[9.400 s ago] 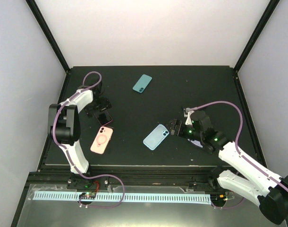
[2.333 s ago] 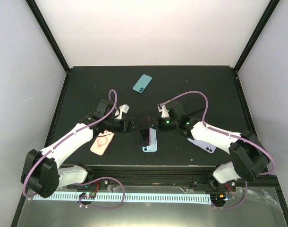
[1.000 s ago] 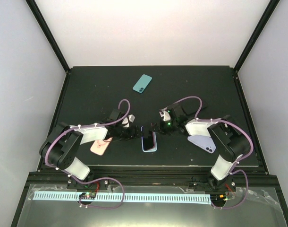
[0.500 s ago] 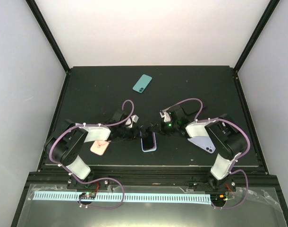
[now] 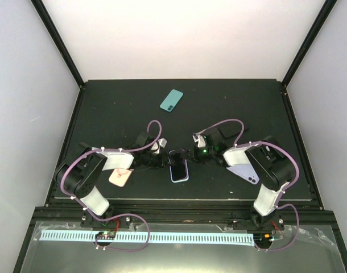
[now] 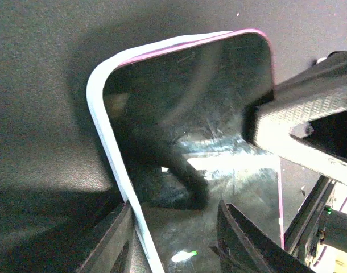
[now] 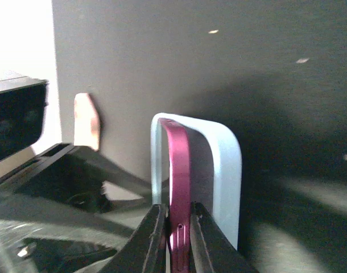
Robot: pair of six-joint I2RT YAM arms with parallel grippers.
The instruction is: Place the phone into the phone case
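Right wrist: right pincer (image 7: pixel 176 227) pinches slim magenta phone (image 7: pixel 178 170) rim; left pincer: cannot tell.

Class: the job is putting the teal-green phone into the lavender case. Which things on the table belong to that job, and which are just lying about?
Belong to the job: slim teal-green smartphone; pale lavender phone case.
Not part of it: pink phone-shaped item; black-screened pink-edged phone in a light blue-rimmed case, clamped by the right gripper.

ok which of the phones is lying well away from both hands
the teal-green phone: alone toward the far edge; the black-screened one sits between left hand and right hand, the pink one by the left arm
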